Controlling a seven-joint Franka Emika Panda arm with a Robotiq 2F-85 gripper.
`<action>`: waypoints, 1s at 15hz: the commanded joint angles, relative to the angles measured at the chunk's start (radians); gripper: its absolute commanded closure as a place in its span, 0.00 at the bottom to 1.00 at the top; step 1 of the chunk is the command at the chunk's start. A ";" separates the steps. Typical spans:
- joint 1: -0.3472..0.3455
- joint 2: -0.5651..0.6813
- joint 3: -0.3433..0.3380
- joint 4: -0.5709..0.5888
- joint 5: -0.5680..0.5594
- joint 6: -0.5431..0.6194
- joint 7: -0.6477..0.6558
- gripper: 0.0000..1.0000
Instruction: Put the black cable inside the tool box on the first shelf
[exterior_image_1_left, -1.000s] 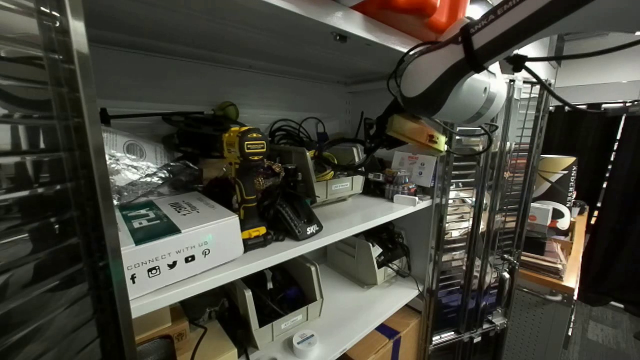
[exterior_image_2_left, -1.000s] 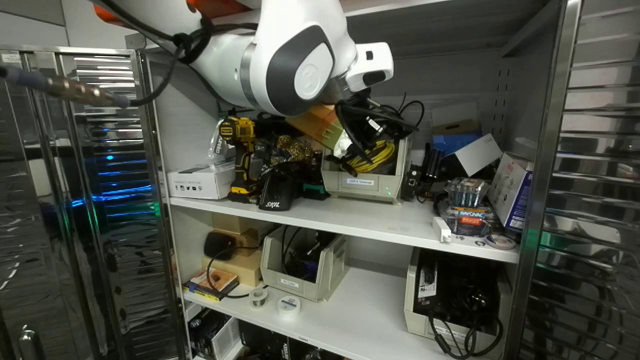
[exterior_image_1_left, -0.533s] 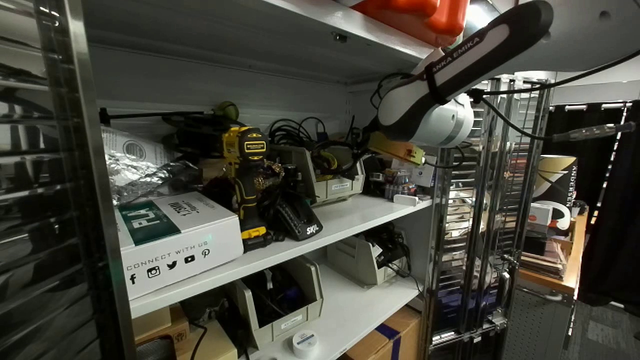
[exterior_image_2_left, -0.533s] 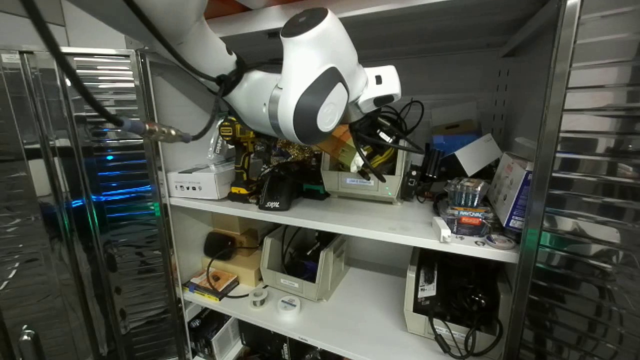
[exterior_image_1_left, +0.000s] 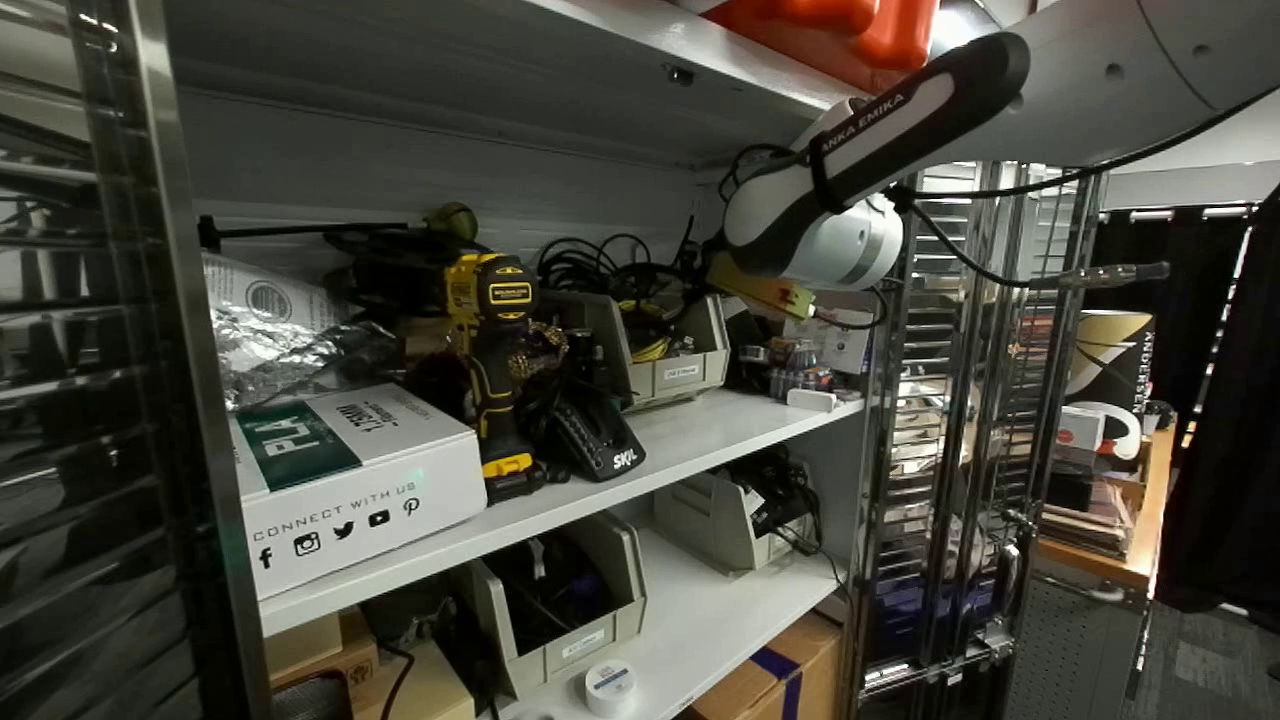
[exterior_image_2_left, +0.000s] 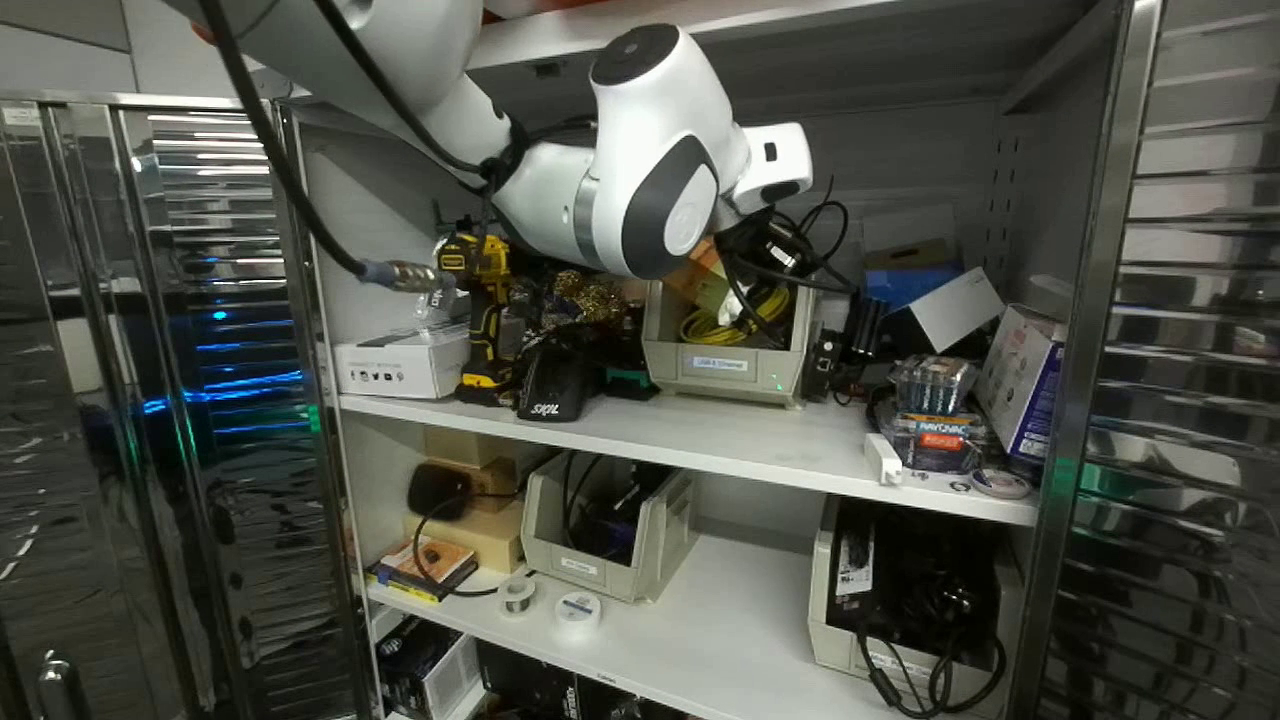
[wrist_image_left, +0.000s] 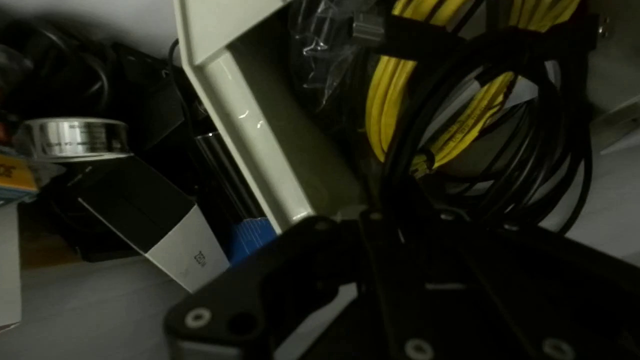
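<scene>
My gripper (wrist_image_left: 392, 212) is shut on the black cable (wrist_image_left: 407, 130), which loops out beyond the fingertips in the wrist view. The fingertips are dark, so the exact grip is hard to see. The beige open bin (exterior_image_2_left: 725, 368), with a label on its front, stands on the upper shelf. It also shows in the wrist view (wrist_image_left: 250, 125). A coil of yellow cable (exterior_image_2_left: 730, 325) lies in it. The gripper (exterior_image_1_left: 698, 262) is above the bin's rear part, and the held cable hangs over and partly inside the bin opening. Other black cable coils behind blend with it.
A yellow drill (exterior_image_2_left: 487, 310), a black SKIL charger (exterior_image_2_left: 555, 375) and a white box (exterior_image_2_left: 400, 362) stand beside the bin. Battery packs (exterior_image_2_left: 938, 420) and boxes (exterior_image_2_left: 1025, 380) are on its other side. The lower shelf holds two more bins (exterior_image_2_left: 590, 565). The shelf above overhangs the arm.
The arm has reached deeper into the shelf over the bin, carrying the black cable with it. The cable loop now hangs farther back, over the bin. The bin has not moved.
</scene>
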 joint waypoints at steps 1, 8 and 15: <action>-0.004 0.098 0.027 0.132 0.041 -0.023 -0.008 0.93; -0.033 0.125 0.085 0.178 0.051 -0.112 -0.053 0.55; -0.018 -0.133 -0.016 -0.072 -0.025 -0.209 -0.047 0.02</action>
